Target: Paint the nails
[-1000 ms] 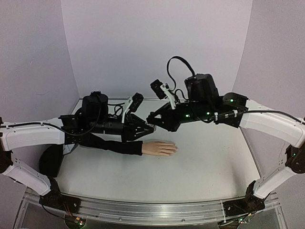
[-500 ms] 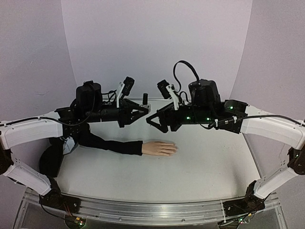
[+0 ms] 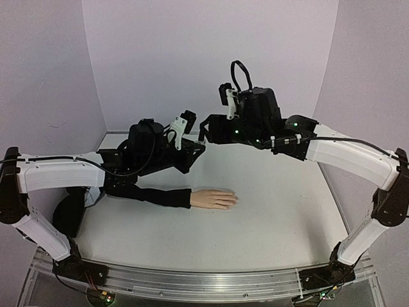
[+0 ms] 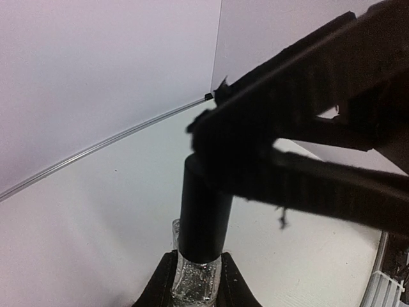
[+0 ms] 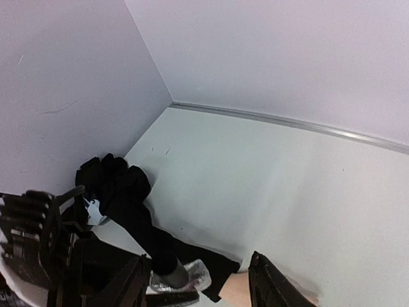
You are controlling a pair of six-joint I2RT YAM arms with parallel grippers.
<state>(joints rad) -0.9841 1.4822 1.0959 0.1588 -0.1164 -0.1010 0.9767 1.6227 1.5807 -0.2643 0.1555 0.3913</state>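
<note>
Nails [image 3: 234, 199] are waiting, apparently unpainted.
Left tool [image 4: 195, 281] is clamping the bottle [image 4: 197, 265]; right tool [image 5: 195, 280], parted, is straddling its cap [image 4: 203, 211].

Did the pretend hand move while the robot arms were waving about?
No. The pretend hand lies in the same spot, just as far from the table's front rail as before.

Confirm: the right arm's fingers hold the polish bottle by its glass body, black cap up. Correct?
Wrong arm. The left arm's fingers hold the polish bottle by its glass body, black cap up. The left wrist view shows its own fingers clamped on the glass, while the right arm's fingers sit up at the cap.
</note>
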